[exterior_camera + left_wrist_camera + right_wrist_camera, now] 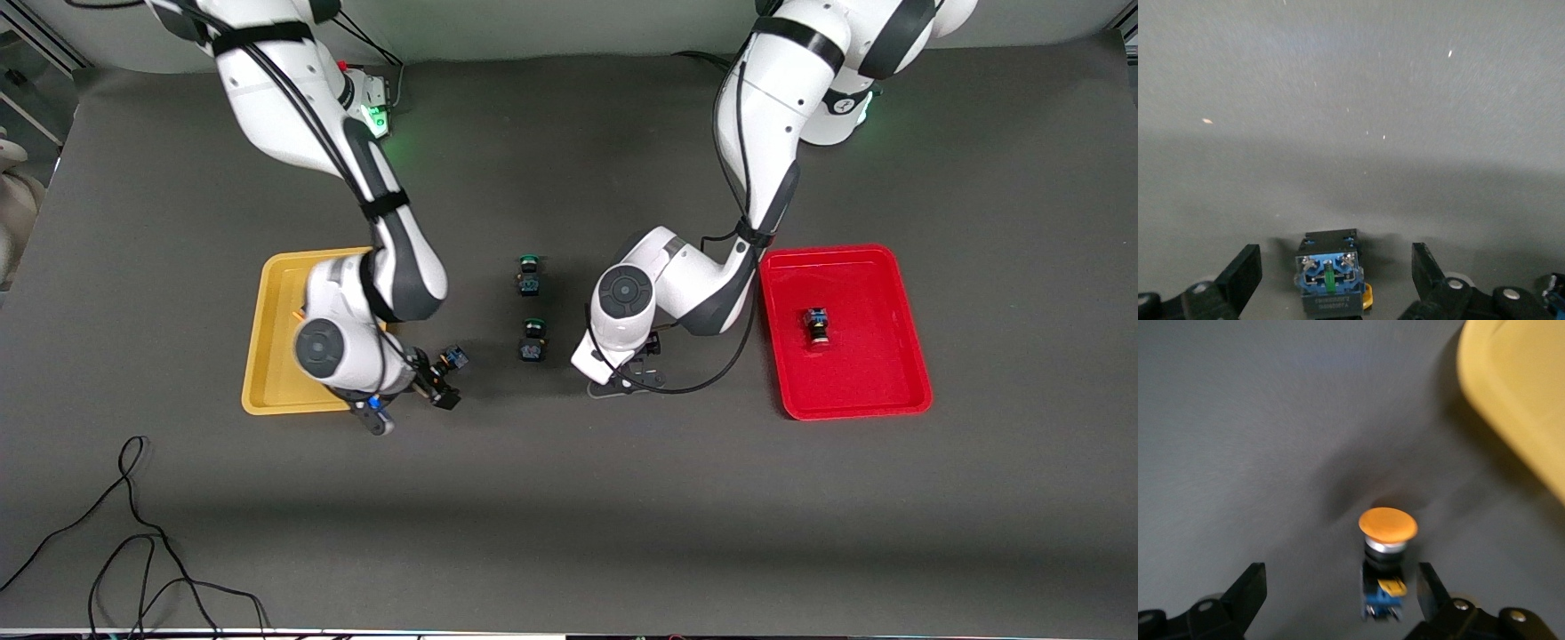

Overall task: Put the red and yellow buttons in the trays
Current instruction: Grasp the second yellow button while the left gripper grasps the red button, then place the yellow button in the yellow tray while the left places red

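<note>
An orange-yellow cap marks the button under the right gripper just now. The right gripper (pixel 442 378) hangs low over the mat just beside the yellow tray (pixel 267 356), its fingers (pixel 1248 590) spread wide with a yellow button (pixel 1386 547) lying between them, untouched. That button rests on its side, cap pointing away from the wrist and blue terminal end toward it, and the tray's rim shows just past it.

The left gripper (pixel 627 378) sits low over the mat between the green buttons (pixel 531 307) and the red tray (pixel 845 329). It too is released, fingers (pixel 1245 273) apart, straddling a second button (pixel 1330 277) whose blue terminal face looks at the wrist, with a sliver of yellow tab showing at its edge. In the front view this button is hidden under the hand.

One red button (pixel 816 325) already lies in the red tray. The other red one is likely the one under the left gripper.

Risks, as I judge them: the right gripper's button is round-capped and lying over, so fingers closing off-centre could roll or squirt it away, possibly against the tray wall. The left gripper's button sits close to the palm, so a shallow bite may catch only the terminal block and let it twist out when lifted. It is also yellow-capped yet nearest the red tray, so dropping it there would mis-sort it. The green buttons just beside the left hand could be nudged.
</note>
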`<state>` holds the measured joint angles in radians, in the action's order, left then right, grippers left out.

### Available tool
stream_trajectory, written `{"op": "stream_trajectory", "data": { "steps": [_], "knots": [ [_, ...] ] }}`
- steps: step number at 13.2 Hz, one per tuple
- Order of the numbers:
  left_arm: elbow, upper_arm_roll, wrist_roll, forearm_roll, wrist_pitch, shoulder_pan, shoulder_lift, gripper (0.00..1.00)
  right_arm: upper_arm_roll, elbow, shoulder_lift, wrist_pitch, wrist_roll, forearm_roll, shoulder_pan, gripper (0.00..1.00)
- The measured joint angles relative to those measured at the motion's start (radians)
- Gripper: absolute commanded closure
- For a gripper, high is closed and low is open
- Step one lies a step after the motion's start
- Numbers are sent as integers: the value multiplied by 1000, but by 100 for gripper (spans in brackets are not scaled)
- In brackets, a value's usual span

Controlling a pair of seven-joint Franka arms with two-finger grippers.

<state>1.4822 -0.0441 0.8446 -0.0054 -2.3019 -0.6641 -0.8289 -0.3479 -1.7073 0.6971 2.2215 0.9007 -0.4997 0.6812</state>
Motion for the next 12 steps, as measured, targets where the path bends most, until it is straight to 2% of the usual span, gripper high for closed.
{"op": "stream_trajectory", "data": {
  "steps": [1, 4, 5, 6, 7, 8, 10, 11, 12],
  "knots": [
    [0, -6, 9, -12, 3, -2, 0, 12, 9, 0, 23, 14, 9, -4, 1, 0],
    [-1, -11, 19, -68, 39, -5, 0, 67, 11, -4, 38, 13, 9, -7, -2, 0],
    [-1, -11, 20, -77, 55, -5, 0, 81, 11, -4, 35, 7, 9, -8, -2, 0],
    [-1, -10, 20, -85, 61, -5, 0, 90, 11, -4, 33, -6, 9, -8, -2, 0],
    [-3, -9, 21, -91, 64, -4, 1, 94, 11, -4, 30, -16, 10, -8, -2, 4],
    [-5, -9, 22, -94, 68, -2, 1, 94, 11, -5, 27, -28, 10, -8, -2, 21],
    [-10, -7, 23, -99, 78, 4, 2, 94, 11, -12, 13, -46, 10, -8, 4, 68],
    [-18, -5, 23, -100, 107, 13, 7, 95, 11, -20, 4, -53, 10, -8, 6, 82],
    [-28, -3, 23, -100, 147, 29, 23, 95, 12, -27, -6, -69, 10, -8, 6, 89]
  ]
}}
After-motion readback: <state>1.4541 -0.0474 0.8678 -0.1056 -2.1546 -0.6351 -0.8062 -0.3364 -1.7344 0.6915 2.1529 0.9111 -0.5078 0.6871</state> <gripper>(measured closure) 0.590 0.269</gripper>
